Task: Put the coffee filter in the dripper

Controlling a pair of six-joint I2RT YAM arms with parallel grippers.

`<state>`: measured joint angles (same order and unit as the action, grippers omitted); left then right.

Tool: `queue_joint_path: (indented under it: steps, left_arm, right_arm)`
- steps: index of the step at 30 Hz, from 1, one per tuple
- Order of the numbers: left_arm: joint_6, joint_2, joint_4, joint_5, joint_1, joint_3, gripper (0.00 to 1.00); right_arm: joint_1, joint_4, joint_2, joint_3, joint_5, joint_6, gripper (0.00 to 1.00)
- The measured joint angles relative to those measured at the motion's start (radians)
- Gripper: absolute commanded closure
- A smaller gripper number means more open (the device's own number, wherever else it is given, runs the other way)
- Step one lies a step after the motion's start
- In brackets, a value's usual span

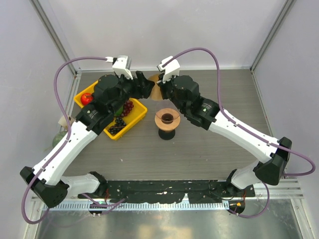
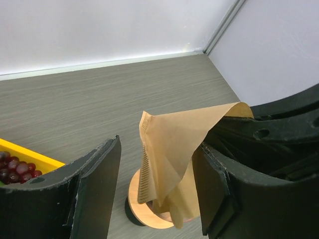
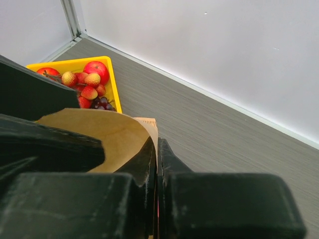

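Note:
The coffee filter (image 1: pixel 156 92) is a tan paper cone hanging in the air behind the dripper (image 1: pixel 167 122). My right gripper (image 3: pixel 157 149) is shut on the coffee filter (image 3: pixel 99 135), pinching one edge of it. My left gripper (image 2: pixel 157 194) is open, its fingers (image 2: pixel 94 191) standing on either side of the hanging filter (image 2: pixel 174 147) without clamping it. Below the paper's tip shows the dripper's light-wood ring (image 2: pixel 142 206). In the top view the dripper stands upright on its black base at mid-table, with both grippers (image 1: pixel 147 85) (image 1: pixel 162 89) meeting just behind it.
A yellow tray (image 1: pixel 141 119) with an apple (image 1: pixel 87 98), grapes (image 1: pixel 127 108) and other fruit sits left of the dripper, under my left arm. Its rim (image 3: pixel 115 92) also shows in the right wrist view. White enclosure walls bound the table at the back and sides.

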<state>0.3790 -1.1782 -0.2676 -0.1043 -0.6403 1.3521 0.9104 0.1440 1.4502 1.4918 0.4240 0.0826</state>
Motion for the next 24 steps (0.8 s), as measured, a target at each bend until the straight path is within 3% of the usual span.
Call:
queue_joint_path:
  steps: [6, 10, 20, 24]
  left_arm:
    - [0.03, -0.065, 0.0, 0.001, 0.0, 0.024, 0.35]
    - [0.037, -0.09, 0.0, 0.003, 0.0, 0.024, 0.43]
    - [0.042, -0.097, 0.017, 0.061, 0.0, 0.024, 0.89]
    - [0.04, -0.097, 0.021, 0.08, 0.0, 0.024, 1.0]
  right_arm:
    - [0.0, 0.0, 0.01, 0.009, 0.002, -0.019, 0.95]
    - [0.003, 0.0, 0.01, 0.009, 0.0, -0.034, 0.95]
    - [0.005, 0.005, 0.01, 0.008, -0.013, -0.059, 0.95]
    - [0.005, 0.009, 0.01, 0.008, -0.024, -0.066, 0.95]
